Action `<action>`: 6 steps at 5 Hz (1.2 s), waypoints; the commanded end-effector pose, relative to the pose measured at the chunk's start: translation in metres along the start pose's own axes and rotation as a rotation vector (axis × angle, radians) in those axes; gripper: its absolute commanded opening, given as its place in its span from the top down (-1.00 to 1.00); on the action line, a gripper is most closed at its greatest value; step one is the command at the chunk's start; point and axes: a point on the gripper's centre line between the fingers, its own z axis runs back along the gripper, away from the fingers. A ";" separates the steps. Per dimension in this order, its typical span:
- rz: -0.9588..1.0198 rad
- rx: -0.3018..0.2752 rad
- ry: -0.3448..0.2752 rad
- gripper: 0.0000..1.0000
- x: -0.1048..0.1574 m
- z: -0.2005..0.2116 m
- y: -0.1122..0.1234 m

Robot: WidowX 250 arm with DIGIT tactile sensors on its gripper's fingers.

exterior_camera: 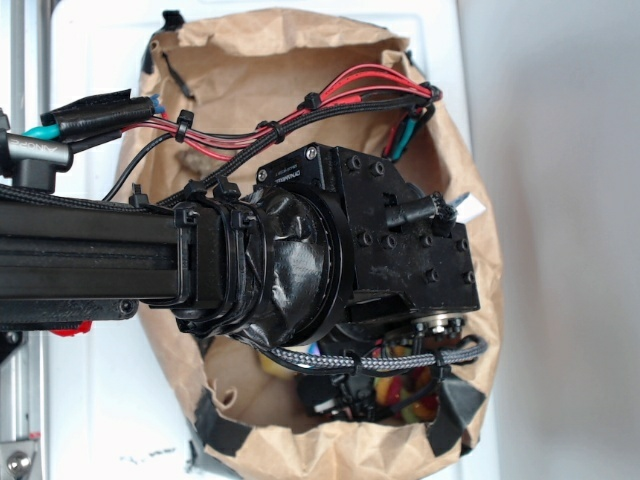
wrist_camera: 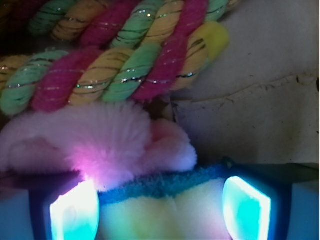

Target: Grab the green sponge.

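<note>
While the arm (exterior_camera: 120, 265) reaches into the brown paper bag (exterior_camera: 300, 60), claw (wrist_camera: 160, 207) pads on either side of the green sponge (wrist_camera: 160, 202), gripping it, pink plush (wrist_camera: 100, 140) touching the sponge's far edge, braided rope (wrist_camera: 110, 75) beyond.

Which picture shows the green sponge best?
The wrist view: the sponge fills the bottom, green layer on top, between the gripper's glowing fingers. In the exterior view the arm hides it inside the bag.

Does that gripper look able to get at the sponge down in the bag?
Probably yes. In the wrist view the sponge already sits between the gripper fingers, though the pink plush presses against one finger.
</note>
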 end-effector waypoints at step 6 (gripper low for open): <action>0.037 -0.013 -0.133 1.00 -0.007 0.043 0.013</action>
